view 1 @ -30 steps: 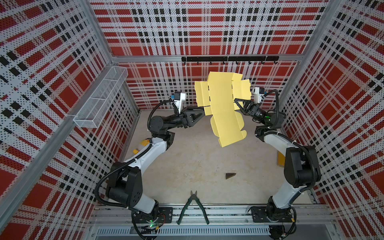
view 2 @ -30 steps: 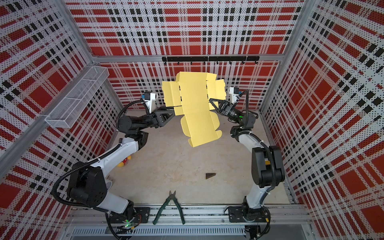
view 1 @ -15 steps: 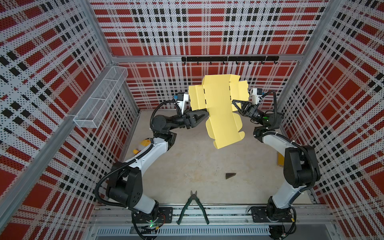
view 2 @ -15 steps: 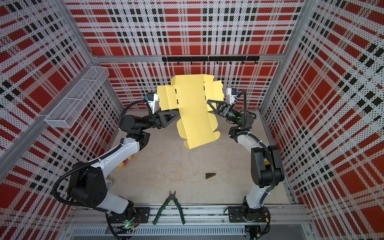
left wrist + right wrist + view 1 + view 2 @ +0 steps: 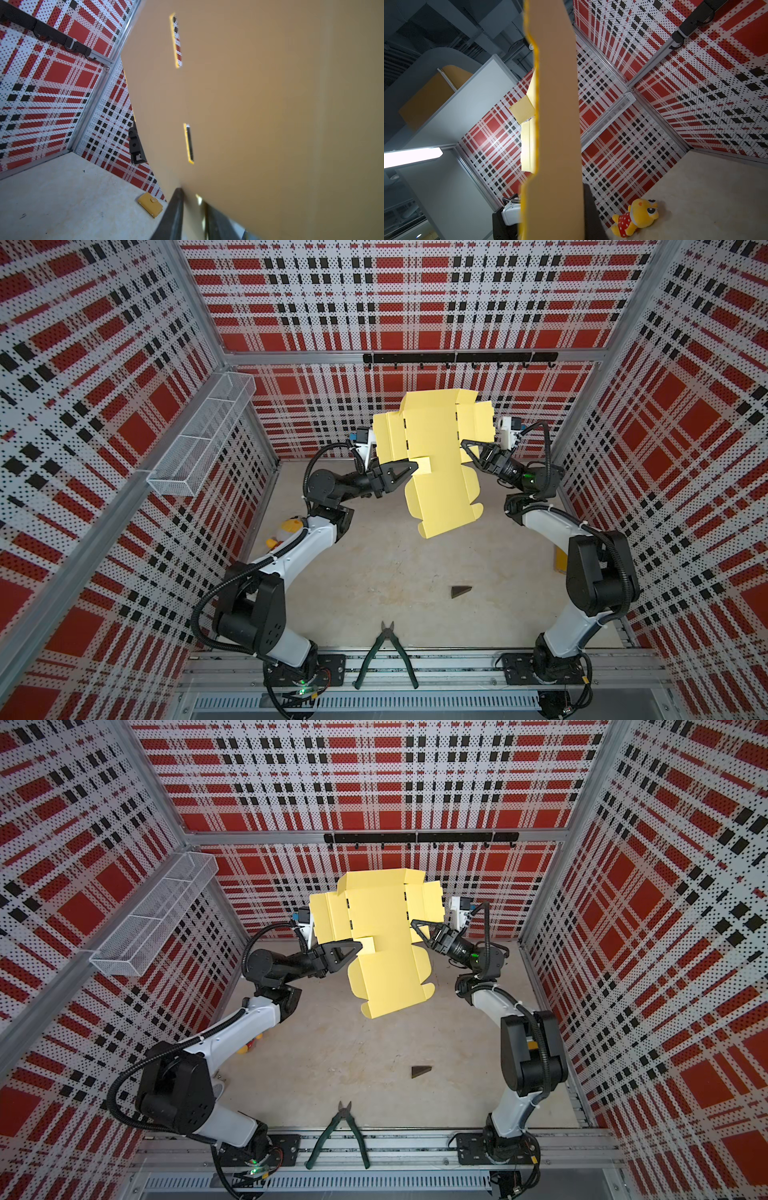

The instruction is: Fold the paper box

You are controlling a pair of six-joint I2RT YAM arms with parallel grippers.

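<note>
The right gripper (image 5: pixel 465 444) clamps the paper box (image 5: pixel 440 481), left gripper (image 5: pixel 412 467) seemingly too; only top views show it whole.

— Is the left gripper (image 5: pixel 192 200) pinching the paper box (image 5: pixel 270 104)?
— I'm not managing to tell. In the left wrist view its fingers (image 5: pixel 176 212) are running off the edge, blurring, and the sheet is smearing across them.
— And the right gripper (image 5: pixel 465 450)?
— One of its tips is showing in front of the sheet in both top views. The left arm (image 5: pixel 299 547) is covering part of the plush toy (image 5: pixel 289 526).
</note>
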